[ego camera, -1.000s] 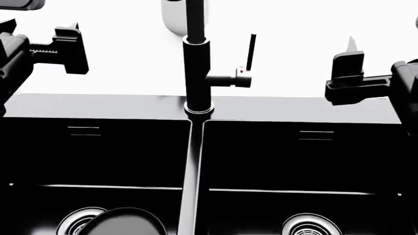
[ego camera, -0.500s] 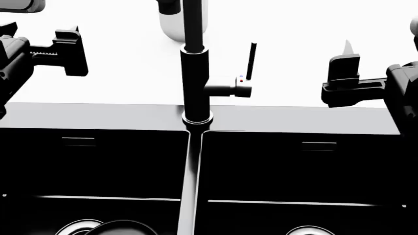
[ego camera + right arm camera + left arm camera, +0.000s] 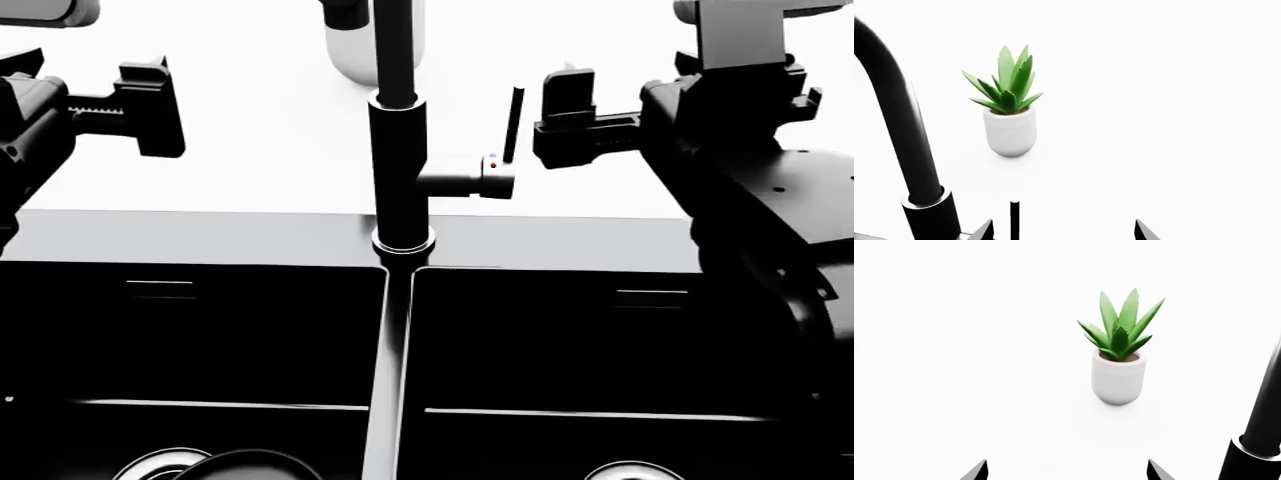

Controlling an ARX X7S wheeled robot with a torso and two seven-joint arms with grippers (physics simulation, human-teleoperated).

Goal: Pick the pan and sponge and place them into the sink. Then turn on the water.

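Note:
The sink [image 3: 200,236] fills the head view, two glossy black bowls under a flat steel rim. Only the top edge of the black pan [image 3: 256,466] shows, low in the left bowl beside a steel drain [image 3: 158,466]. The sponge is out of view. A black faucet [image 3: 399,140] rises between the bowls, its thin lever [image 3: 513,122] standing upright. My right gripper [image 3: 571,118] hangs open just right of that lever. In the right wrist view the lever [image 3: 1014,220] stands between the open fingertips, close to one of them. My left gripper [image 3: 144,100] is open and empty above the counter at far left.
A white pot with a green plant [image 3: 1119,375] stands on the white counter behind the faucet; the same plant pot [image 3: 1009,127] shows in the right wrist view. The faucet column [image 3: 901,130] is close beside my right gripper [image 3: 1063,232]. A second drain [image 3: 627,470] lies in the right bowl.
My right arm has swung left and up, bringing its gripper next to the faucet lever. The head view tilted up slightly a second ago. The left arm stayed put.

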